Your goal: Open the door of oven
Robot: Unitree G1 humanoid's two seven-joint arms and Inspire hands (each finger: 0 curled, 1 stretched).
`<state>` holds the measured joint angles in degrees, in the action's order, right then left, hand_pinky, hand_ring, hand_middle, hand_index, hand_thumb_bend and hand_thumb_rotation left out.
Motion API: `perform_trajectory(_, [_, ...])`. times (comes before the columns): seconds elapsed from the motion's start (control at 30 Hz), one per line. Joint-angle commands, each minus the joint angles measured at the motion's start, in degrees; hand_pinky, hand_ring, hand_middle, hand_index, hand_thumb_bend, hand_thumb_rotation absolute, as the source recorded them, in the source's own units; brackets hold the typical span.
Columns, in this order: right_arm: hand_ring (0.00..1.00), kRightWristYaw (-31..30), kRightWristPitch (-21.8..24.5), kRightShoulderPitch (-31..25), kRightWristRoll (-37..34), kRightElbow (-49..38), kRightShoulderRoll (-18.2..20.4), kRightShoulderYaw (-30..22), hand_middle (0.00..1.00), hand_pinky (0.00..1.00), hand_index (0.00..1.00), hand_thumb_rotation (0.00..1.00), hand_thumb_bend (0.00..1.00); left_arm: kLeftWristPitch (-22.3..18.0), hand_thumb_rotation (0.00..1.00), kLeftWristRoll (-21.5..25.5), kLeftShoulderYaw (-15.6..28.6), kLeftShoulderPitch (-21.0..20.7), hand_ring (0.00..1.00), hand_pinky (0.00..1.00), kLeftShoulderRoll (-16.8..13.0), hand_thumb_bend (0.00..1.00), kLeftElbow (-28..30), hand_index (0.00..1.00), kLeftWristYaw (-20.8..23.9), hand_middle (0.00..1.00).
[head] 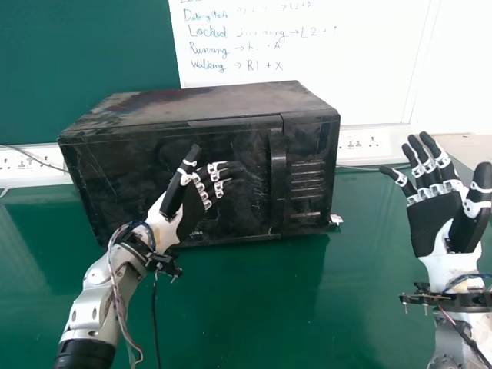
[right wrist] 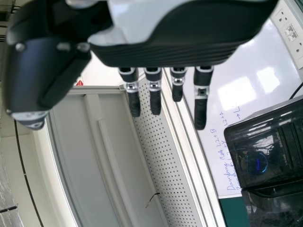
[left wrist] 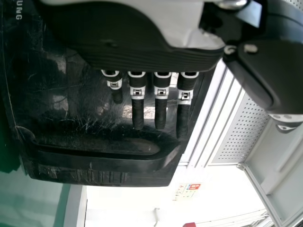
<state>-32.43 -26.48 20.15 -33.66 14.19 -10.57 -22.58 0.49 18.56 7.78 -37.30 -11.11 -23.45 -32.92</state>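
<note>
Left robot hand (head: pixel 189 209); door (head: pixel 127 173) partly hidden

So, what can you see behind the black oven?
Behind the oven, a green panel, a white board and wall sockets show; its body covers the rest.

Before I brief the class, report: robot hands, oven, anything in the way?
Left robot hand open, before door. Right robot hand open, right of oven. Door shut. Nothing seen blocking handle.

The glossy green desk (head: pixel 246 307) carries 1 black oven (head: pixel 115 181). Just beside the oven's lower right front corner is 1 white object (head: pixel 336 220), too small to identify. Green desktop spreads in front of the oven and to its 2 sides.
</note>
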Motion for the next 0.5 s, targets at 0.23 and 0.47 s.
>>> perform_trajectory(0.23, [0.84, -0.6, -0.4, -0.4, -0.6, -0.3, 0.3, 0.0, 0.86, 0.71, 0.74, 0.85, 1.0, 0.9, 0.87, -3.3, -1.7, -4.3, 0.9, 0.7, 1.5, 0.93, -3.7, 0.92, 3.5, 0.96])
perform_trajectory(0.47, [0.85, 0.0, -0.1, -1.0, -0.5, -1.3, 0.9, 0.4, 0.87, 0.72, 0.76, 0.84, 1.0, 1.3, 0.87, -2.8, -1.6, -5.4, 0.9, 0.69, 2.6, 0.92, -5.6, 0.93, 4.6, 0.98])
